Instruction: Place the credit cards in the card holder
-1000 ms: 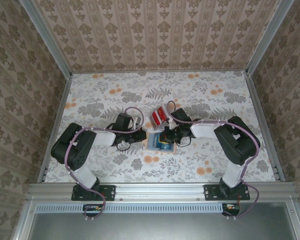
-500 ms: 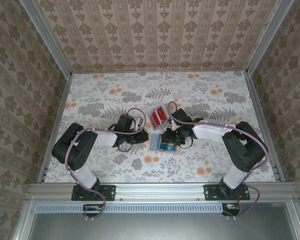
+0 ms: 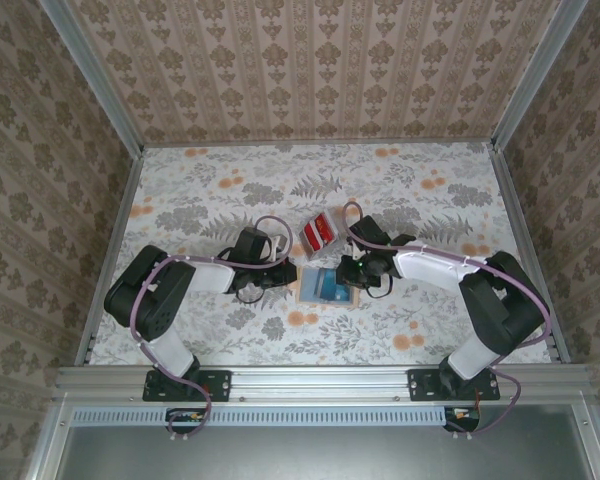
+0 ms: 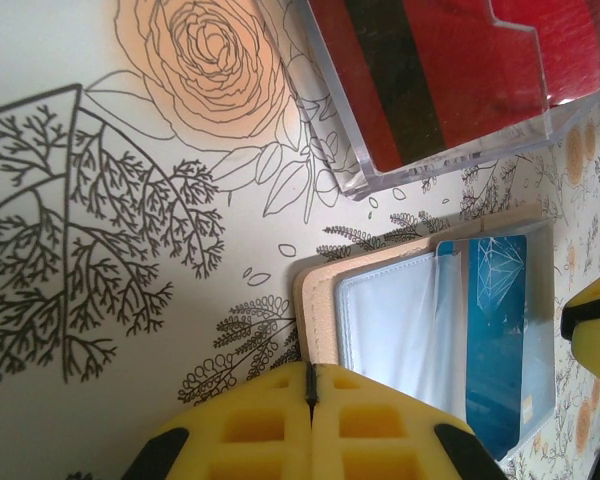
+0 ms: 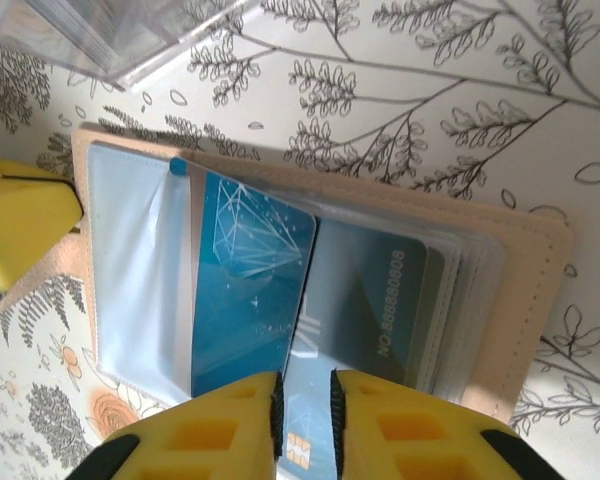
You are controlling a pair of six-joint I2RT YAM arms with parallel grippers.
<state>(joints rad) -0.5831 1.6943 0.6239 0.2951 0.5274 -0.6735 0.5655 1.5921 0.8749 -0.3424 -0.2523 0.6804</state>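
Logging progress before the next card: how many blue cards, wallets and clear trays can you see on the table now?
Blue cards showing in the wallet: 2
Wallet: 1
Clear tray: 1
Total: 4

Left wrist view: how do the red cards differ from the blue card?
The red cards sit in a clear tray, showing a black stripe. The blue card lies inside the open card holder, showing a pale diamond print. Both are glossy cards.
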